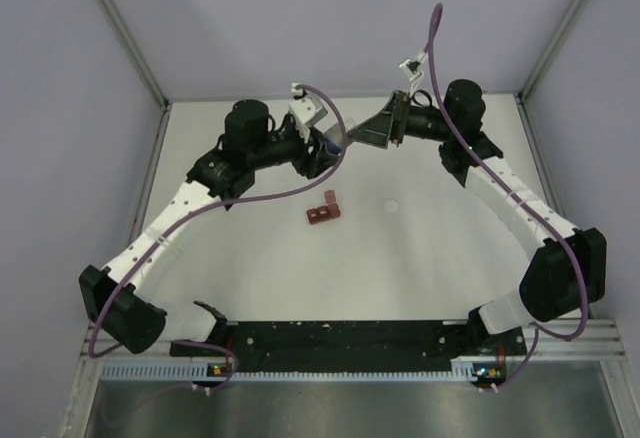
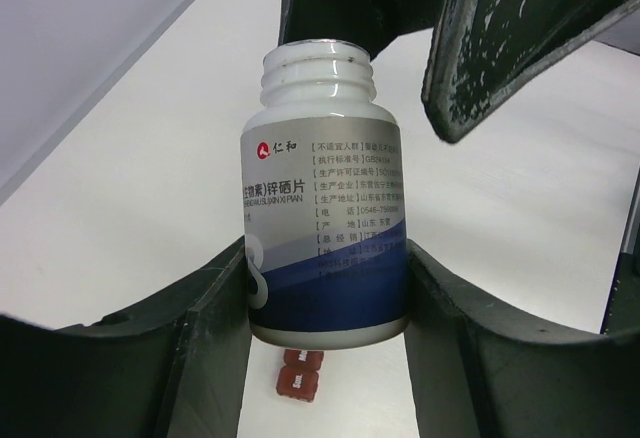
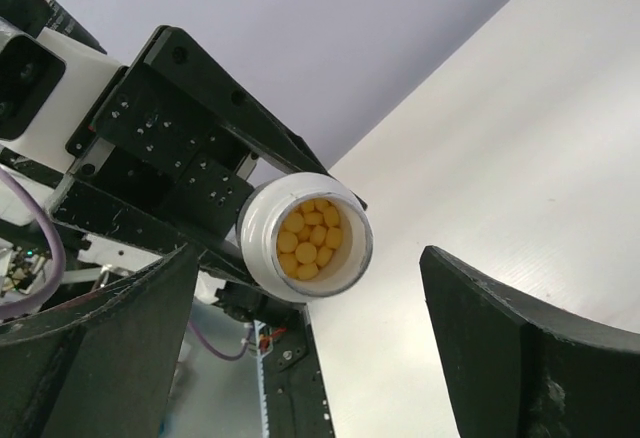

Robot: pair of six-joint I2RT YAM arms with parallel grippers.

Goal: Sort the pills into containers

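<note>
With the left tool [image 2: 325,278] clamping an uncapped white plastic bottle [image 2: 322,198] of yellow pills [image 3: 310,238] and the right tool [image 1: 372,130] wide beside it, pouring probably comes next, over the dark red-brown three-compartment strip [image 1: 323,210] lying nearer on the desk [image 1: 430,268].

A robotics lab enclosure was the setting. Plain lilac-grey panels [image 1: 60,78] on aluminium posts [image 1: 125,33] walled a white table [image 1: 430,248] below the fingers [image 3: 520,358].

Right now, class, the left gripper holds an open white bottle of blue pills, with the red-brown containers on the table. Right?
No: the pills are yellow, not blue, as the right wrist view shows. The left gripper does hold the open white bottle, with the red-brown containers on the table.
</note>
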